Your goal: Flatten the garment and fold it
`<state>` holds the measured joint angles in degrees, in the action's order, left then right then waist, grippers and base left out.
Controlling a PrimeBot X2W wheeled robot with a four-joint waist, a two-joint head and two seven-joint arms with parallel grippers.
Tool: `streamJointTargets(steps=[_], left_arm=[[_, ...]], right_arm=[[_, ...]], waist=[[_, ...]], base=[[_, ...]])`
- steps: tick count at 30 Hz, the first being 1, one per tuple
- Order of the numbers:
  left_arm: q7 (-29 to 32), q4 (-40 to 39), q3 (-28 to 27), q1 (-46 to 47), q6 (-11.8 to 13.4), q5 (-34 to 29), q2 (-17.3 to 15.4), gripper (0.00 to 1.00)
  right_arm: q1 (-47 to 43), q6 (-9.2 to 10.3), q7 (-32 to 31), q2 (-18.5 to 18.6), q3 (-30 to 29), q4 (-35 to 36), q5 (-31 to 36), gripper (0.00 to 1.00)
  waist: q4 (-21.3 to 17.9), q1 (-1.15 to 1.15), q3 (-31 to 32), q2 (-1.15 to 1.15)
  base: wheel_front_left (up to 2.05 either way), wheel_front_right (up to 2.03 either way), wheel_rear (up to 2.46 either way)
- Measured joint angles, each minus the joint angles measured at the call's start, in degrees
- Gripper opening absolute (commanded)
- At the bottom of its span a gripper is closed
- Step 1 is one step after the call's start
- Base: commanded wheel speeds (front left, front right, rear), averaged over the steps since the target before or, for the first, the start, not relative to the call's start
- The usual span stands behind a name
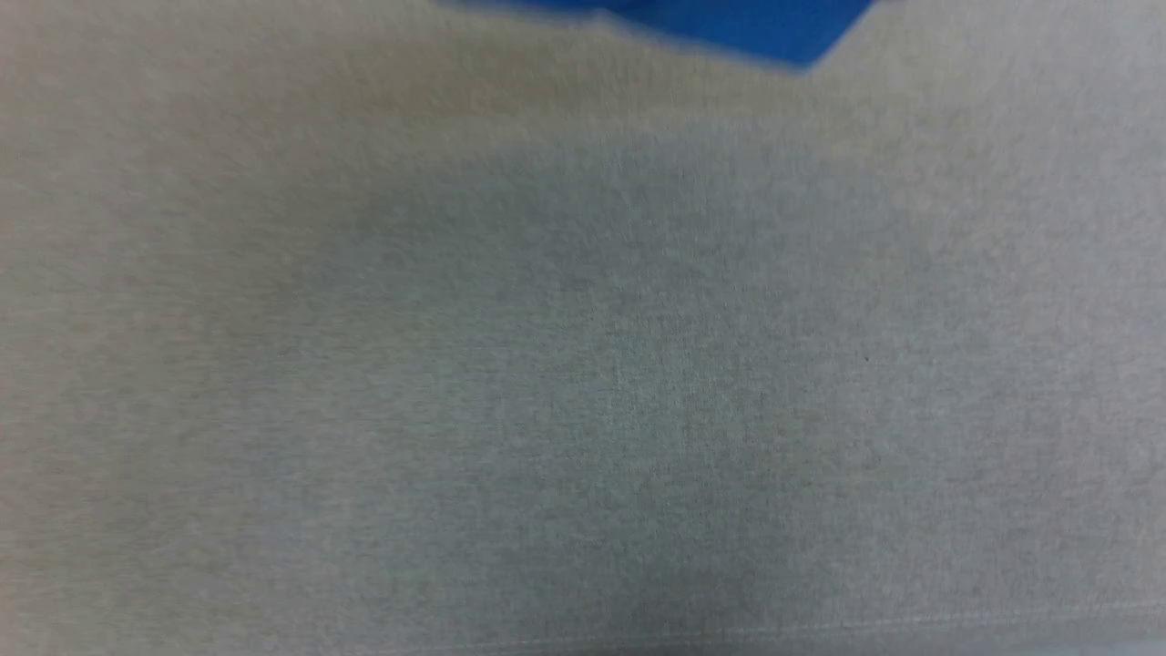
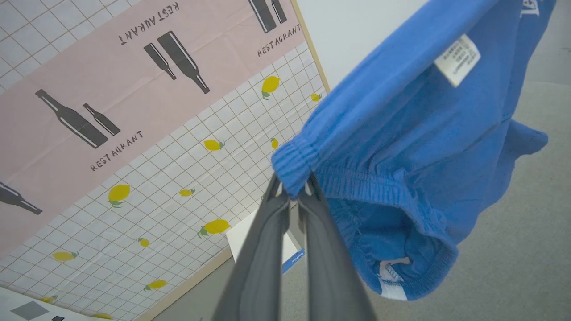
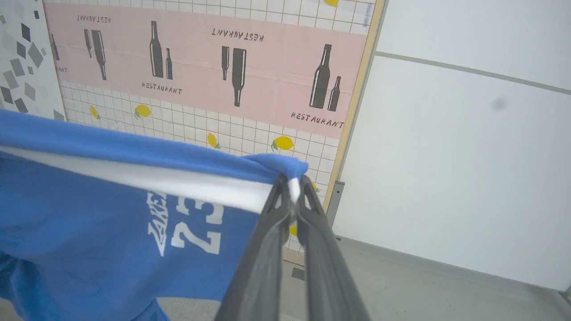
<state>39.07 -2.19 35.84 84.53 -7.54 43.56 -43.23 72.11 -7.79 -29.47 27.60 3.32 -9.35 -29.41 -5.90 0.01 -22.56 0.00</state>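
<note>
**Head view:** A blurred corner of the bright blue garment (image 1: 729, 23) shows at the far edge, right of centre, over the grey table (image 1: 583, 364) in front of me.

**Left wrist view:** My left hand (image 2: 294, 189), fingers pressed together, pinches the gathered blue waistband at one end. The garment (image 2: 401, 147) sags to the right of the hand, lifted clear of the grey surface below. Its inside is open toward the camera, and a small white label (image 2: 457, 60) shows on the upper fold. Behind stands a wall panel (image 2: 134, 111) printed with dark bottles, lemons and the word RESTAURANT.

**Right wrist view:** My right hand (image 3: 292, 183) is closed on a corner of the garment (image 3: 89, 223), gripping it at the white band (image 3: 156, 178), which runs taut to the left. White lettering and the number 23 (image 3: 192, 232) show on the blue cloth hanging beneath. A plain white wall (image 3: 468, 156) lies right of the panel.
</note>
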Motion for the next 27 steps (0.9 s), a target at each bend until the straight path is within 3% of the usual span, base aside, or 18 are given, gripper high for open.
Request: streamJointTargets(steps=[6,14,21,27], left_arm=[[-8.27,14.5,2.87,14.56,-0.05,-5.6,4.97,0.0],[-18.66,27.93,4.9,20.35,-0.3,-10.24,9.49,0.0],[-23.71,31.26,8.57,12.93,-0.3,-8.28,10.21,0.0],[-28.44,30.96,12.4,-3.19,0.48,-5.78,11.11,0.0]], right_arm=[[14.28,-0.34,12.2,-2.5,1.35,-12.05,4.7,0.0],[20.91,-0.35,22.87,-5.67,2.45,-23.02,8.0,0.0],[15.61,-0.31,25.79,-5.63,8.43,-27.32,7.71,0.0],[3.22,-0.25,25.41,-3.93,14.36,-28.61,5.2,0.0]], waist=[[-1.68,0.01,-8.48,0.0],[-3.37,0.01,-16.24,0.0],[-3.5,0.01,-18.14,0.0],[-2.7,0.0,-15.36,0.0]], base=[[0.0,0.0,0.0],[0.0,0.0,0.0],[0.0,0.0,0.0],[0.0,0.0,0.0]])
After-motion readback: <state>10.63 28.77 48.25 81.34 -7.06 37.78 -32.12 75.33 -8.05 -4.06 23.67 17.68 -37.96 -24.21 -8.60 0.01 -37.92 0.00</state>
